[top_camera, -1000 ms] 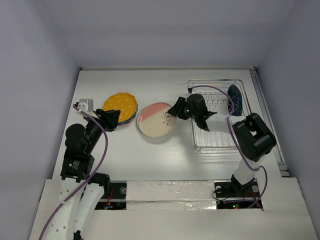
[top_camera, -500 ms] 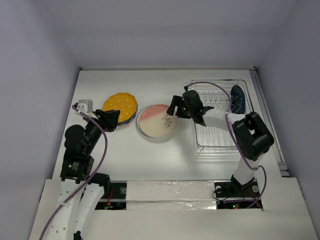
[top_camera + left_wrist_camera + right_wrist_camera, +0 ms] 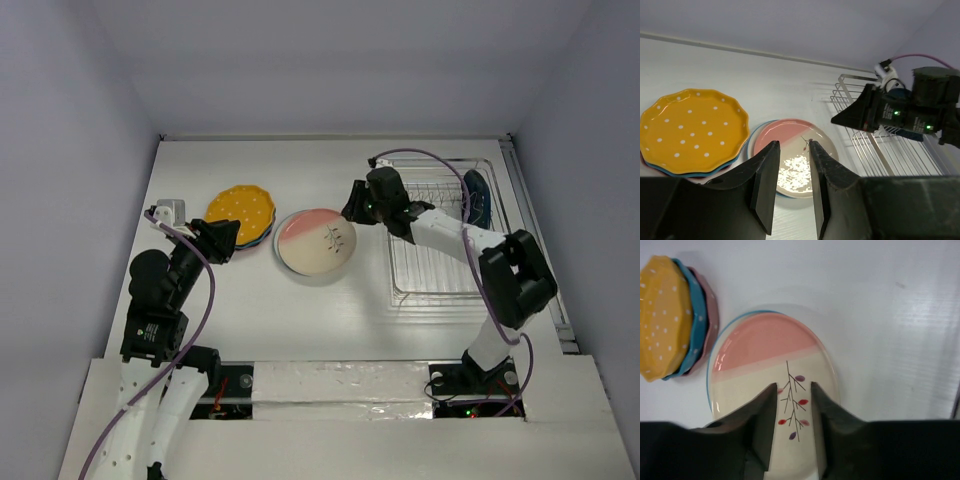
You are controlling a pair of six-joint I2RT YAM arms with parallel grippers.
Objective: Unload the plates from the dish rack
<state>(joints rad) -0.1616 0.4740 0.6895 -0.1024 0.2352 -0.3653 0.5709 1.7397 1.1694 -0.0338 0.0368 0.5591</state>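
Top external: we find only the navy plate [image 3: 474,197] in the dish rack [image 3: 432,272], the other plates [image 3: 314,245] on the table to its left. Right gripper [image 3: 793,386], left gripper [image 3: 793,144]: fingers spread, empty.

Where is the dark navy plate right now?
In the top view, the navy plate stands on edge in the far right corner of the dish rack, at the right of the picture.

A white table [image 3: 300,320] is seen filling the middle of the overhead frame. It is enclosed by pale lilac-grey walls [image 3: 330,60] at the top, left and right. A glossy strip [image 3: 340,385] is laid across the lower centre, and a narrow rail [image 3: 524,200] is set along the table's right edge.
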